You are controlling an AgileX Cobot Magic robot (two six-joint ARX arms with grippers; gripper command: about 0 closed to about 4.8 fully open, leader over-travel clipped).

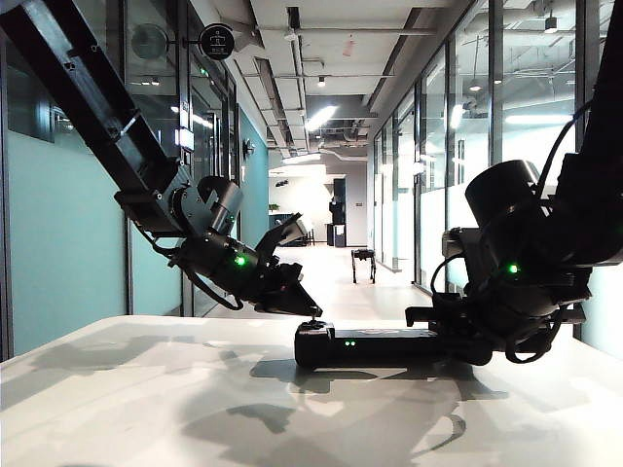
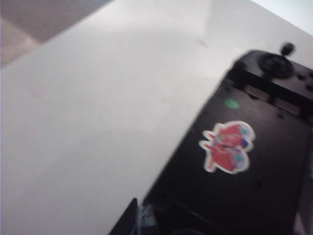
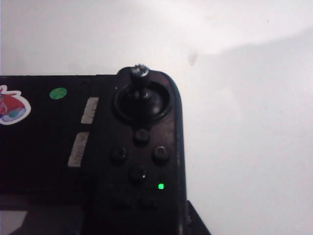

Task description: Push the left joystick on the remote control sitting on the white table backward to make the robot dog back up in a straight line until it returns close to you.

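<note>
The black remote control [image 1: 380,345] lies flat on the white surface [image 1: 146,389] — left joystick [image 1: 313,319] upright; robot dog [image 1: 363,261] stands far down the corridor.

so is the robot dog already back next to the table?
No. In the exterior view the robot dog stands small and far down the corridor, well beyond the white table and the remote control.

The remote control [image 1: 389,345] is showing matte black, with 2 small green lights glowing on its near face. A red-and-white sticker [image 2: 228,146] with touches of blue is sitting on its flat middle, beside a round green dot [image 2: 232,103]. The bench [image 1: 146,399] is appearing plain white. The far robot dog [image 1: 363,261] is looking dark.
</note>
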